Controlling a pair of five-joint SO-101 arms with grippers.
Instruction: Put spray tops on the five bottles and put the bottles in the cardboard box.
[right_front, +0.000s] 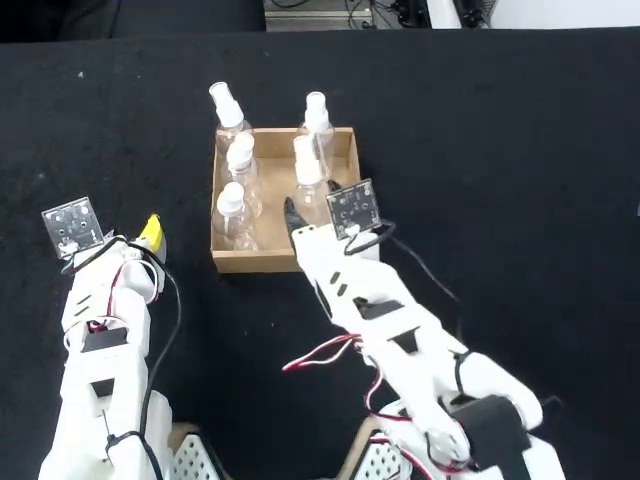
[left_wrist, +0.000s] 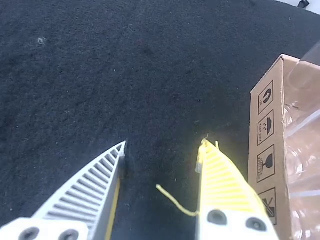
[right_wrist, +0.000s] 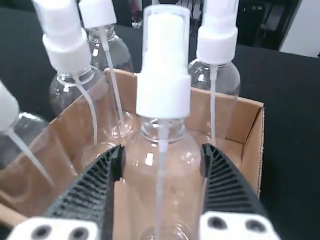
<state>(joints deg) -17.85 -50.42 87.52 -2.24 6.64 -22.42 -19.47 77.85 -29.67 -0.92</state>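
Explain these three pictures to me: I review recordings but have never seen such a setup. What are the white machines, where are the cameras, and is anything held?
The white machines are two small robot arms, each ending in a two-fingered gripper. One picture looks down from a fixed camera over the black table; the other two come from cameras on the arms' wrists. On the table stands an open brown cardboard box, with five clear plastic bottles with white spray tops in or right at it. The right gripper has its black fingers closed on one bottle, within the box's walls. The left gripper, one finger yellow, is open and empty above the table beside the box.
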